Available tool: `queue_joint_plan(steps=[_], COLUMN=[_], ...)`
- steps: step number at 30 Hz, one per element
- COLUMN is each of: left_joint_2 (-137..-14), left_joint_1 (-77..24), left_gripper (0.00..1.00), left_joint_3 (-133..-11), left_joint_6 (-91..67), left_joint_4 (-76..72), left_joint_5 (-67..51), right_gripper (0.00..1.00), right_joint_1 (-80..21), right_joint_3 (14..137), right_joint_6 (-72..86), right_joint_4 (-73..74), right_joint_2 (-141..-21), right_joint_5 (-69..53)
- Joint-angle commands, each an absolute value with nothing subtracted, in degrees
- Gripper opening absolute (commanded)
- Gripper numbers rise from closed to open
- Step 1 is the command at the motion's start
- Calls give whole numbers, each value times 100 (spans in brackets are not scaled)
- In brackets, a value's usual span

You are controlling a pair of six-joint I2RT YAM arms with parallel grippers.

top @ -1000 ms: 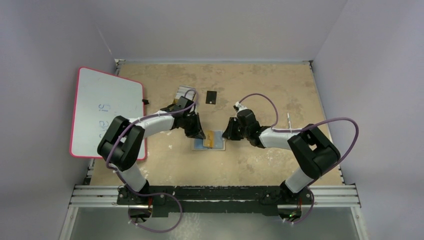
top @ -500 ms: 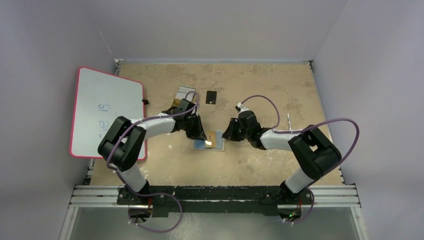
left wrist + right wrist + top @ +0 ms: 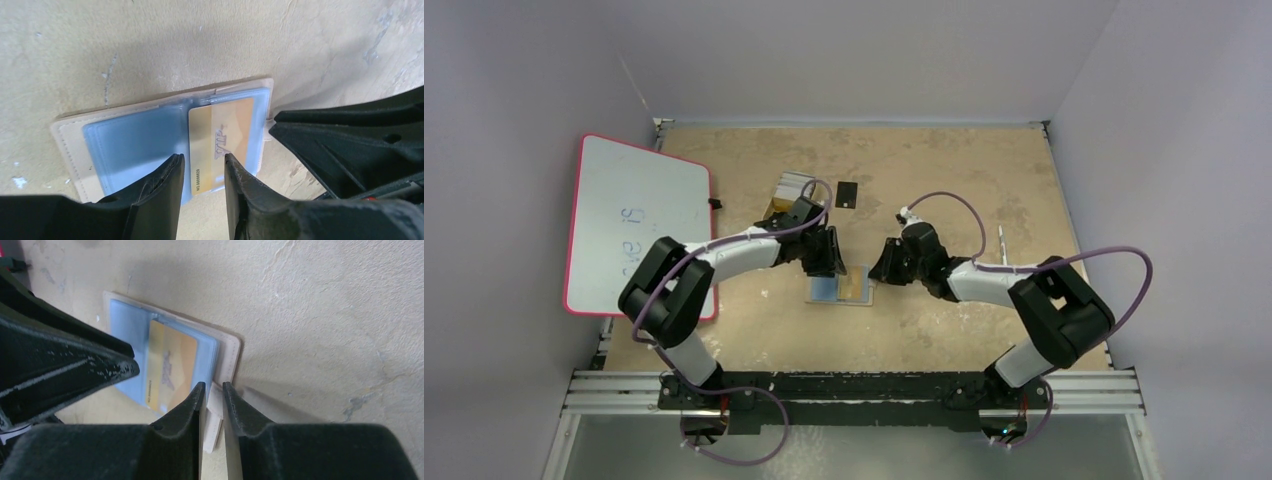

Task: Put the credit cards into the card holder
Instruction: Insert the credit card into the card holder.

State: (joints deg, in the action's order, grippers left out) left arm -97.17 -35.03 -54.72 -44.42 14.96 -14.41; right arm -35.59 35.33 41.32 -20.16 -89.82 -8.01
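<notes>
Right of the whiteboard (image 3: 634, 225), the left gripper (image 3: 202, 162) is hovering, fingers narrowly parted and empty. The orange-gold card (image 3: 222, 140), tilted a second ago, is now lying flat in the card holder's (image 3: 130, 145) right pocket, so one card is probably stowed. The right gripper (image 3: 212, 390) is pinching the holder's tab at its right edge. Behind, the pale cards (image 3: 792, 187) and black card (image 3: 847, 194) are waiting on the table (image 3: 944, 170), with room around them.
</notes>
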Motion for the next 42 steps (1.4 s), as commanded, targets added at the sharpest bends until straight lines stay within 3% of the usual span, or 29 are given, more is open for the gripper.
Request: queue_joint_plan(steps=[1,42], left_joint_2=[-9246,-9657], left_joint_1=[-3501,-4016], left_gripper=[35,42], left_joint_3=[-5708,-5158], left_joint_6=[-4555,-5214], left_joint_4=[1463,598], left_joint_5=[-967,-625], right_gripper=[22,23], right_joint_1=[-3588,-3595], right_joint_3=[3482,3298], right_joint_6=[4124,4271], right_joint_4=[-1865,-2390], right_joint_2=[-8595,-8921], right_joint_5=[-803,-791])
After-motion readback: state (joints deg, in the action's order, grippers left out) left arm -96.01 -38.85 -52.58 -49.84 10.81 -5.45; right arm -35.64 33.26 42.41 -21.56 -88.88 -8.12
